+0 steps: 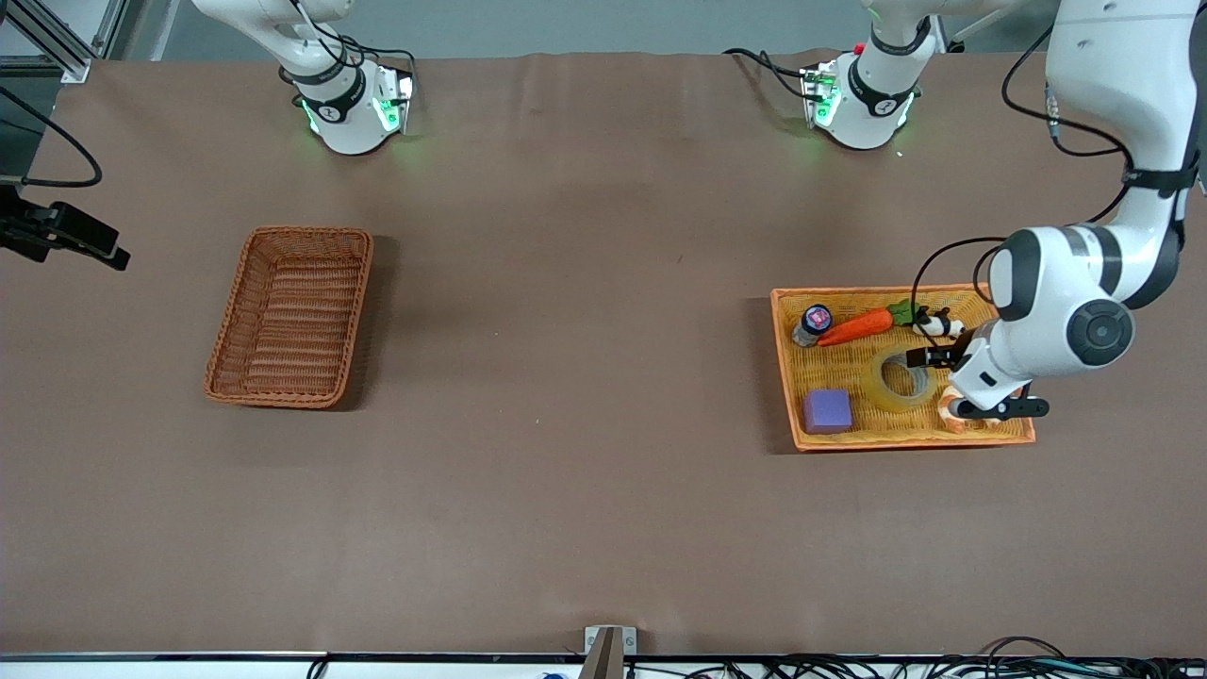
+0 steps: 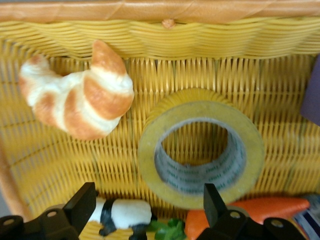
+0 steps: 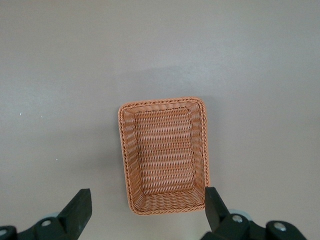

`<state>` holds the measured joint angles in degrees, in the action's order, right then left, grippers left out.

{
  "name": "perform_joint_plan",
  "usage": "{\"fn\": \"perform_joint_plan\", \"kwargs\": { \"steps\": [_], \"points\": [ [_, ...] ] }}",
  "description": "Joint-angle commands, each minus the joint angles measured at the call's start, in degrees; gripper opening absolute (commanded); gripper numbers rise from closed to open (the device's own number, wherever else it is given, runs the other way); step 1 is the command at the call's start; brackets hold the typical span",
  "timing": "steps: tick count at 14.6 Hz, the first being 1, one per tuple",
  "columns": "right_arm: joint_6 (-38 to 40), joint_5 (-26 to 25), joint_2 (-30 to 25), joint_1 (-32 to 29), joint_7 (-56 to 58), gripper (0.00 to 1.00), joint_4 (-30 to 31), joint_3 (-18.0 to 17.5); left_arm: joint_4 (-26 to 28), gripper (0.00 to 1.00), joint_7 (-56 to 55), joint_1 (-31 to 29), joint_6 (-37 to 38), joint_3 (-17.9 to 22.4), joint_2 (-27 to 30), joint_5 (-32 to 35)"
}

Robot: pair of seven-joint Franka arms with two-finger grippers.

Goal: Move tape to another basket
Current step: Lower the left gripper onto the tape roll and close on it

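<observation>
Your left gripper (image 1: 943, 382) is down low over the bright orange-yellow shallow woven tray (image 1: 790, 372) at the left arm's end of the table, fingers spread wide and holding nothing. From the left wrist view, one black fingertip (image 2: 215, 200) sits right at the rim of the translucent yellowish ring of packing tape with the grey core (image 2: 201, 147), and the other fingertip (image 2: 82, 202) is off to the side by a little black-and-white panda-looking toy (image 2: 122, 214), so the jaws aren't around the roll as far as you can see. The tape lies flat on the tray floor just beside the gripper, with an orange-and-white striped croissant toy (image 2: 77, 97) next to it, an orange carrot toy with a green top (image 1: 863, 325) close by, a purple square block (image 1: 828, 411) on the front-camera side of the tray, and a small bottle with a round dark cap (image 1: 813, 323) by the carrot's tip. Your right gripper (image 3: 145, 210) waits high up, also open wide and empty, looking straight down on the darker reddish-brown rectangular wicker basket (image 1: 292, 316), which sits well apart from the tray toward the right arm's end of the brown table (image 1: 566, 377).
</observation>
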<state>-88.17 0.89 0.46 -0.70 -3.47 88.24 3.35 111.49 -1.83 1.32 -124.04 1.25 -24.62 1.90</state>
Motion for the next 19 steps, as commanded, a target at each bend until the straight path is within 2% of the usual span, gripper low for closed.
{"fn": "perform_joint_plan", "kwargs": {
  "steps": [1, 4, 5, 6, 7, 9, 10, 13, 15, 17, 19],
  "points": [
    [0.3, 0.6, -0.2, 0.3, -0.1, 1.00, 0.2, 0.2, 0.0, 0.94, 0.4, -0.1, -2.8, 0.0, -2.0, 1.0],
    [0.3, 0.6, -0.2, 0.3, -0.1, 1.00, 0.2, 0.2, 0.0, 0.91, 0.4, -0.1, -5.3, 0.0, -3.5, 1.0],
    [0.3, 0.6, -0.2, 0.3, -0.1, 1.00, 0.2, 0.2, 0.0, 0.79, 0.4, -0.1, -6.8, 0.0, -4.4, 1.0],
    [0.3, 0.6, -0.2, 0.3, -0.1, 1.00, 0.2, 0.2, 0.1, 0.51, 0.3, 0.0, -7.8, 0.0, -4.7, 1.0],
    [0.3, 0.6, -0.2, 0.3, -0.1, 1.00, 0.2, 0.2, 0.2, 0.35, 0.3, -0.1, -7.9, 0.0, -4.8, 1.0],
    [0.3, 0.6, -0.2, 0.3, -0.1, 1.00, 0.2, 0.2, 1.1, 0.17, 0.3, -0.1, -8.0, 0.0, -4.4, 1.0],
    [0.3, 0.6, -0.2, 0.3, -0.1, 1.00, 0.3, 0.2, 1.3, 0.02, -0.4, 0.0, -7.3, 0.0, -3.8, 1.0],
    [0.3, 0.6, -0.2, 0.3, -0.1, 1.00, 0.3, 0.2, 1.2, 0.00, -0.5, 0.0, -4.2, 0.0, 0.2, 1.1],
    [0.3, 0.6, -0.2, 0.3, -0.1, 1.00, 0.3, 0.2, -0.3, 0.01, -0.6, 0.0, 0.5, -0.4, 4.4, 1.0],
    [0.3, 0.6, -0.2, 0.3, -0.1, 1.00, 0.2, 0.2, -4.8, 0.02, -0.8, 0.5, 7.0, -1.3, 6.6, 1.1],
    [0.3, 0.6, -0.2, 0.3, -0.1, 1.00, 0.3, 0.2, -10.8, 0.02, -3.9, 0.6, 13.6, -5.7, 6.2, 1.0]
  ]
}}
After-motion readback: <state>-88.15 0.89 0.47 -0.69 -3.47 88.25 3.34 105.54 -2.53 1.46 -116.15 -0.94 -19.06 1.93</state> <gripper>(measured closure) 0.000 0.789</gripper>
